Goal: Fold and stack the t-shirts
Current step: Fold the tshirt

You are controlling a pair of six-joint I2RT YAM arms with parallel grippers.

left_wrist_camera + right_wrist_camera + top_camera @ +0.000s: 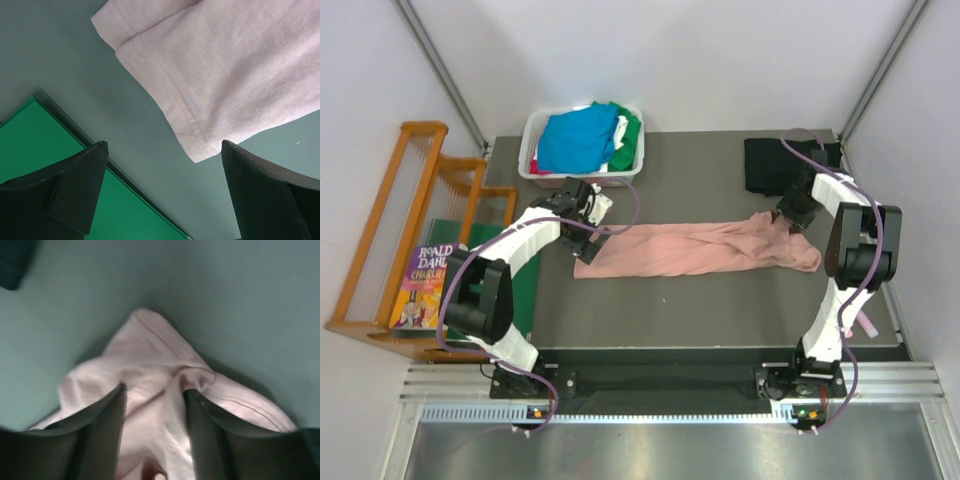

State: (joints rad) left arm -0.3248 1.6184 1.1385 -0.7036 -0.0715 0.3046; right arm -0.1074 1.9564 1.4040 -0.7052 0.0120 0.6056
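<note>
We log one pink t-shirt stretched across the tabletop, one black t-shirt beyond, one bin of heaped t-shirts; left end effector wide open, empty; right end effector straddles the pink one's bunched end, grip untellable.

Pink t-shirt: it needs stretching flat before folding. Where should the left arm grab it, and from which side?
The hem corner of the pink t-shirt, probably from straight above: it lies flat on the table, below the open left fingers.

The pink t-shirt is soft, finely knit cloth; the table is smooth and matt.
</note>
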